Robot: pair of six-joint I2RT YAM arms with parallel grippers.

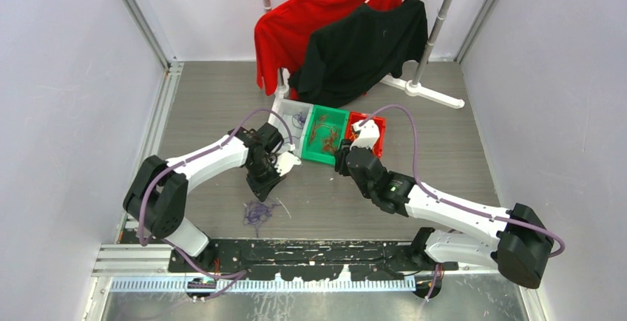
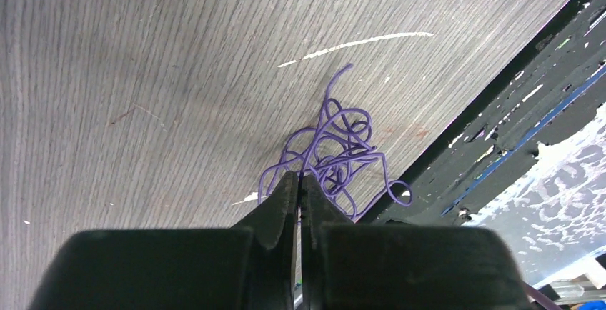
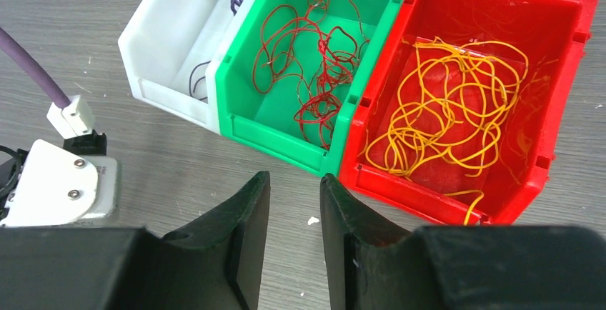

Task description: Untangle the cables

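Binned: dark red cables (image 3: 314, 60), yellow-orange cables (image 3: 450, 103) | Pending: purple tangle (image 2: 336, 153) loose on table (image 2: 143, 74) | Left gripper (image 2: 299, 181): clenched beside tangle, hold on strand unclear | Right gripper (image 3: 294, 188): parted, empty

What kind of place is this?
Probably a lab robot test cell: white walls enclose a table with two mounted arms, bins of sorted cables, and shirts on a rack.

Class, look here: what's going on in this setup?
Two robot arms are working on tangled cables. The left gripper is shut at the edge of a purple tangle on the table. The right gripper hovers open and empty before the green bin of dark red cables and the red bin of yellow-orange cables.
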